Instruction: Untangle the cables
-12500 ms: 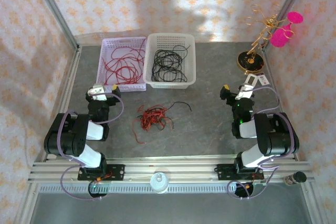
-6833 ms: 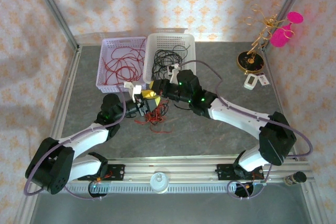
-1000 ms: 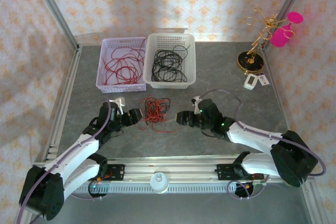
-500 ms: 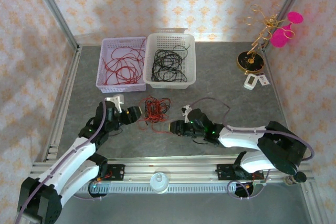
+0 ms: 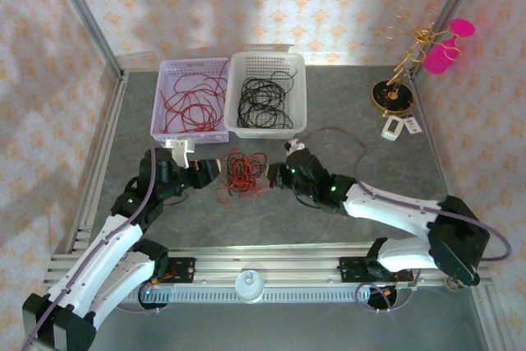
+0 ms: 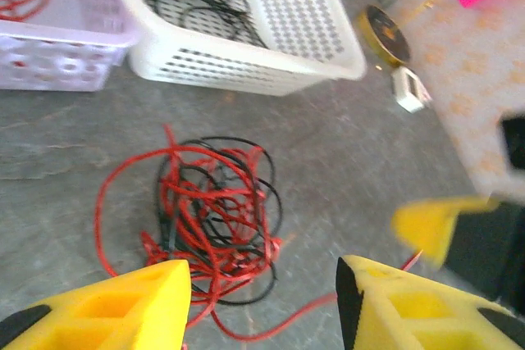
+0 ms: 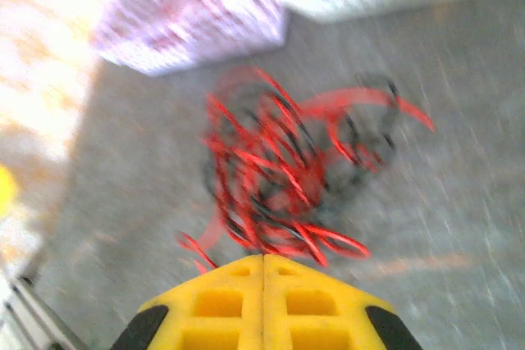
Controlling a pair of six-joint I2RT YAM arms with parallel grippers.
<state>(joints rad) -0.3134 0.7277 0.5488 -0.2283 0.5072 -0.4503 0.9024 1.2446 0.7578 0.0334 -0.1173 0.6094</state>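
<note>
Top view: cables (image 5: pixel 241 172), a red and black clump, sit on the desk (image 5: pixel 353 133) in front of the lavender basket (image 5: pixel 191 133) and white basket (image 5: pixel 267 129). Left gripper (image 5: pixel 211 173) is just beside the clump's left edge and right gripper (image 5: pixel 274 176) just beside its right edge; can't tell jaw state from up here. Left wrist view: left gripper (image 6: pixel 261 283) has its yellow fingers (image 6: pixel 123 309) partly open with nothing between them. The cables (image 6: pixel 215 217) are on the desk just ahead, and both baskets sit beyond them. A blurred yellow fingertip (image 6: pixel 433 223) of the other arm is at the right. Right wrist view, motion-blurred: right gripper (image 7: pixel 262 265) has its fingers pressed flat together, no wire visibly pinched. The cables (image 7: pixel 279 174) lie right in front of the tip.
</note>
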